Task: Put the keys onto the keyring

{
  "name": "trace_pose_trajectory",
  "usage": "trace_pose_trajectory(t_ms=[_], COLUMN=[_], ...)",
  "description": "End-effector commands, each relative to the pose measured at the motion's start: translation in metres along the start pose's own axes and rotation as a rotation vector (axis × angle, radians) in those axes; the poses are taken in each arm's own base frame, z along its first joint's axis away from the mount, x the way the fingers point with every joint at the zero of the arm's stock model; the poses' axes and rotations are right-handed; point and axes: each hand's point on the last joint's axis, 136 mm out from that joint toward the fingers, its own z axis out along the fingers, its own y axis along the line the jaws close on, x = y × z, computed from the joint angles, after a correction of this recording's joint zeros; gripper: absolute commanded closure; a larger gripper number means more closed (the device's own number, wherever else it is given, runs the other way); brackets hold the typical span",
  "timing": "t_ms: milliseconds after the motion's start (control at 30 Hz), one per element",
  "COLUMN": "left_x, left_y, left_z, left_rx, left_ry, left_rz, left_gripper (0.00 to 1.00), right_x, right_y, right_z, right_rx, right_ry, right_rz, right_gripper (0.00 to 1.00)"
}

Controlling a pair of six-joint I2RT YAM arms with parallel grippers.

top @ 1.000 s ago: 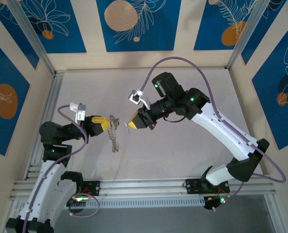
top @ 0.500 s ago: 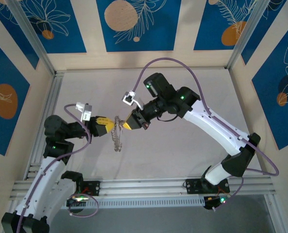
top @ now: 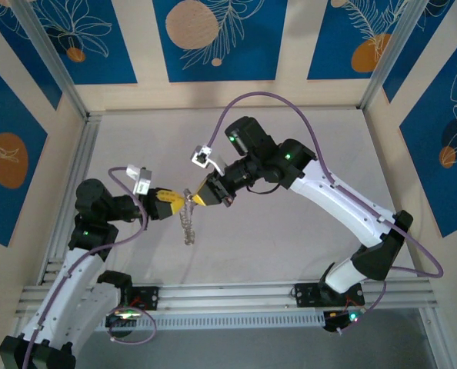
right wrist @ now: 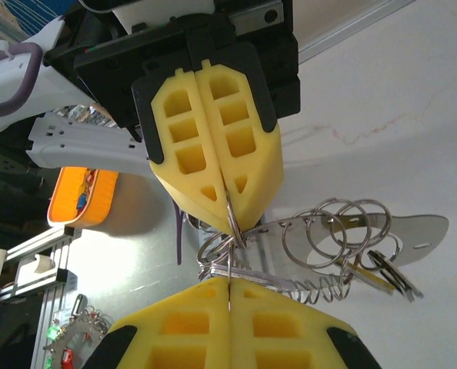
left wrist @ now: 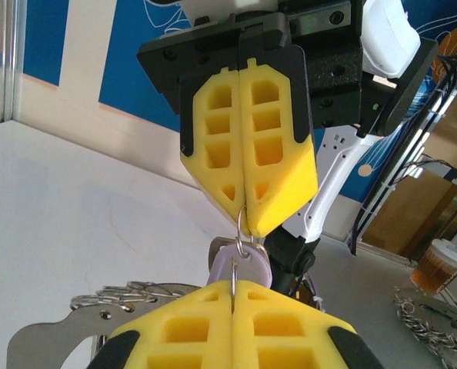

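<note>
You are holding the left gripper [left wrist: 234, 286] with its yellow fingers [left wrist: 290, 330] pressed flat together, and a thin wire loop of the keyring [right wrist: 219, 257] is pinched in their seam. Just beyond the left gripper's tips, the pale lilac key [left wrist: 253, 267] is hanging against that wire. Past the key, and meeting the left gripper almost tip to tip, the right gripper [left wrist: 248, 224] is also clamping fully closed on a small loop of the same bunch. On the left gripper's near side the beaded chain [top: 187, 224] is trailing; whether it is resting on the table [left wrist: 75, 200] cannot be told.

Judging by the look, you are handling something light and floppy as a whole but hard and slick in each part. The wire is likely stiff and springy, so it is going to resist opening and may skid out of the foam. The flat metal tag [right wrist: 417, 231] and 4 or so spare rings may swing. Grip the wire away from its split end, and take the key by its flat head.
</note>
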Motion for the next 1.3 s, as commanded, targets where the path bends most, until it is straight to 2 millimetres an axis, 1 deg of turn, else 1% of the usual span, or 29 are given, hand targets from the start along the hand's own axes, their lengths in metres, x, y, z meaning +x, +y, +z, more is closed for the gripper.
trace_pose_trajectory(t_ms=[0,133,367,633,800,1067,1267], left_x=[-0.015,-0.016,-0.016,-0.017,-0.017,-0.016,-0.017], left_y=[-0.015,-0.016,-0.017,-0.019,-0.018,-0.018,-0.018], left_z=[0.000,0.000,0.000,0.000,0.000,0.000,0.000], left_rx=[0.028,0.031,0.035,0.039,0.037,0.035,0.037], left_ry=[-0.014,-0.015,-0.016,-0.021,-0.021,-0.021,-0.021], left_rz=[0.089,0.089,0.090,0.094,0.094,0.091,0.093], left_gripper=[1.00,1.00,1.00,1.00,1.00,1.00,1.00], right_x=[-0.004,-0.003,0.005,0.013,0.013,0.012,0.015], right_y=[0.007,0.007,0.005,-0.004,-0.006,-0.001,-0.001], right_z=[0.001,0.003,0.008,0.011,0.009,0.006,0.003], right_rx=[-0.018,-0.025,-0.024,0.007,0.020,0.010,0.025], right_ry=[-0.007,-0.002,0.025,0.039,0.026,0.004,-0.009], right_rz=[-0.032,-0.032,-0.022,-0.011,-0.013,-0.038,-0.042], right_gripper=[1.00,1.00,1.00,1.00,1.00,1.00,1.00])
